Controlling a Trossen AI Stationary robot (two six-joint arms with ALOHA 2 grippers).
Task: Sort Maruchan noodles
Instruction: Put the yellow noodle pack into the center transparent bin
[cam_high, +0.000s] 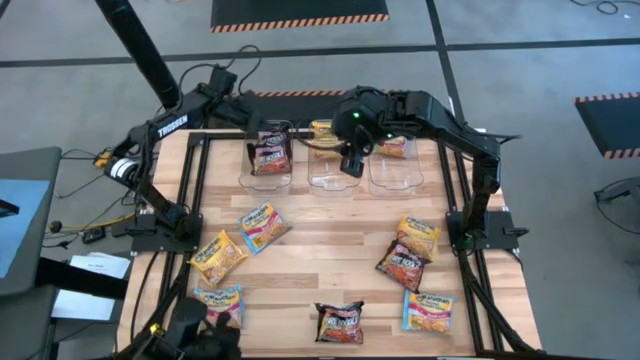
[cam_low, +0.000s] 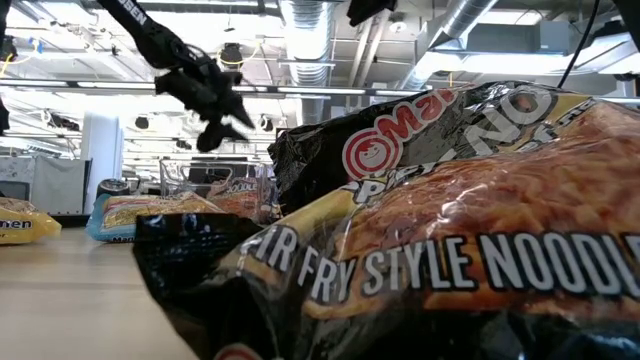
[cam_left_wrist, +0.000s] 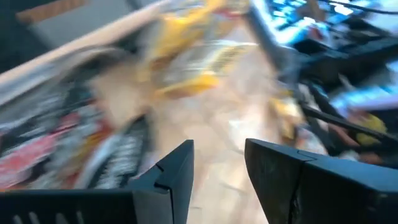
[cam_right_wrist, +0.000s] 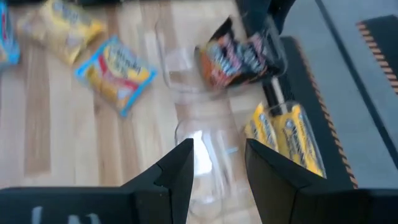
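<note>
The left gripper (cam_high: 262, 128), released and empty, is poised above the dark red-black crinkly packet (cam_high: 270, 153) lying at its six o'clock in the leftmost clear tub (cam_high: 264, 181); the right gripper (cam_high: 351, 163) hangs open.

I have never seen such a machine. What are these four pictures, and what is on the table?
Two dark robot arms stand at a wooden table. One picture looks down from above, one looks level from the table top, and two come from cameras on the arms' wrists.

Three clear tubs stand at the far edge. The left tub holds a dark red-black packet; yellow packets show at the other two. More noodle packets lie scattered on the wood.

The left gripper and the right gripper are both near the tubs. Their fingers are open, holding nothing.
</note>
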